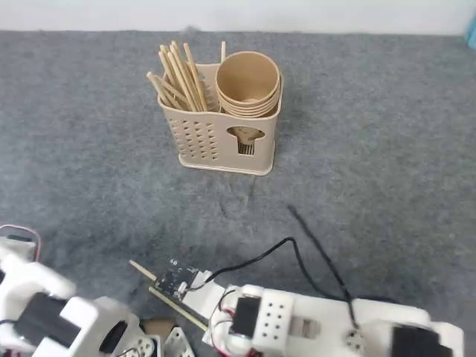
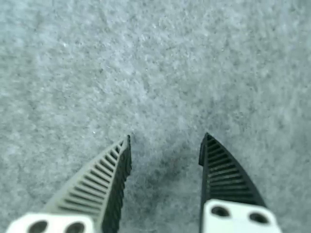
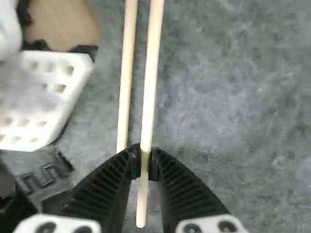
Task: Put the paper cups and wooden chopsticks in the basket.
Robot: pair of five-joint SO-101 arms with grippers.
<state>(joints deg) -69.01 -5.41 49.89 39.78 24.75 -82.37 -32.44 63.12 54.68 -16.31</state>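
Grey felt (image 1: pixel 387 149) covers the table. The beige slotted basket (image 1: pixel 201 137) holds pale wooden chopsticks (image 1: pixel 178 78) in one compartment and nested paper cups (image 1: pixel 247 78) in the other, both too crowded to count. Well apart from the basket, the right gripper (image 3: pixel 144 154) pinches one chopstick (image 3: pixel 153 73), with a second chopstick (image 3: pixel 128 73) just beside it. The left gripper (image 2: pixel 165 141) is spread.

A robotics lab bench: grey felt mat (image 1: pixel 387 134), bare circuit board (image 1: pixel 177 280), loose black cable (image 1: pixel 268 251).

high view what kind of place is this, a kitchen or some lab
Likely a robot practice bench, not a kitchen: a grey felt mat covers the table, white robot arms with exposed wiring sit at its near edge, and one basket of paper cups and chopsticks stands on it.
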